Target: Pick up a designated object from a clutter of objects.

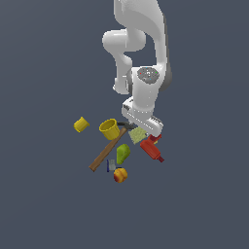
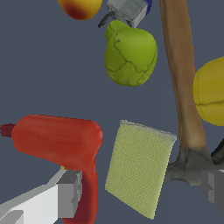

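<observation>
Clutter fills the middle of the exterior view on a dark grey table (image 1: 44, 204). The white arm reaches down from above, its gripper (image 1: 141, 127) low over the pale yellow-green pad (image 1: 137, 135), which lies between the yellow cup (image 1: 110, 129) and the red drill-like tool (image 1: 151, 148). A yellow cylinder (image 1: 81, 124) sits apart on the exterior view's left. The wooden-handled hammer (image 1: 107, 151) runs diagonally below the cup, with the green pear (image 1: 122, 153) just beside it, and a small grey-blue piece (image 1: 111, 165) and an orange-red fruit (image 1: 120, 175) lower down.

Wrist view: the pad (image 2: 140, 168), finely speckled, lies flat between 2 grey fingertips (image 2: 70, 192), which stand wide apart and touch nothing; the gripper (image 2: 142, 190) holds no object. The drill (image 2: 61, 144) is just beside the pad on 1 side, and the hammer's grey head (image 2: 190, 166) and brown handle on the other. The pear (image 2: 130, 54), fruit (image 2: 79, 6) and grey-blue piece (image 2: 127, 9) lie beyond, and the cup (image 2: 211, 92) shows at the edge.
</observation>
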`<state>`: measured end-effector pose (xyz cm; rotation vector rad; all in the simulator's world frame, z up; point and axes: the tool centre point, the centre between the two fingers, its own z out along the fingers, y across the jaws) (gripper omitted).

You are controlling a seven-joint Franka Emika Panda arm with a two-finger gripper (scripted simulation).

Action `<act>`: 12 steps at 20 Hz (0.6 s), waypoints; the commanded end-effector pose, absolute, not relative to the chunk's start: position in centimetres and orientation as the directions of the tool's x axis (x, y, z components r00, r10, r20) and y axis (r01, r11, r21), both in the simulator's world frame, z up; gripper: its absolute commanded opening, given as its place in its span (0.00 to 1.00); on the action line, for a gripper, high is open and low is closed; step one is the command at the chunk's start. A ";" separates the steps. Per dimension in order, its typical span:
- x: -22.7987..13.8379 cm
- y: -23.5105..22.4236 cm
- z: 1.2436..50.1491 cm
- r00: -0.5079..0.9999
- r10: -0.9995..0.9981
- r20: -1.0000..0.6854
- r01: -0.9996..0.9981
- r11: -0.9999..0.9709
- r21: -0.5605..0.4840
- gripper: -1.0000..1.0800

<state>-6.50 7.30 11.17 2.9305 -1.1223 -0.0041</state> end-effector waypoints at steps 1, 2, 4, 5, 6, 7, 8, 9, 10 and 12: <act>-7.2 7.5 10.2 0.708 -0.706 0.000 -0.706 -0.708 0.003 0.96; -7.4 7.6 9.9 0.695 -0.719 0.000 -0.719 -0.695 0.003 0.96; -7.9 7.7 9.3 0.672 -0.741 0.000 -0.741 -0.672 0.002 0.96; -8.1 7.7 9.0 0.661 -0.750 0.000 -0.750 -0.661 0.002 0.96; -8.3 7.8 8.8 0.651 -0.759 0.000 -0.759 -0.651 0.001 0.96; -8.5 7.8 8.6 0.642 -0.767 0.000 -0.767 -0.642 0.001 0.96; -8.7 7.9 8.4 0.634 -0.774 0.000 -0.774 -0.634 0.001 0.96; -8.8 7.9 8.2 0.626 -0.780 0.000 -0.780 -0.626 0.001 0.96; -8.9 7.9 8.1 0.619 -0.785 0.000 -0.785 -0.619 0.001 0.96; -9.1 8.0 7.8 0.608 -0.794 0.000 -0.794 -0.608 0.000 0.96</act>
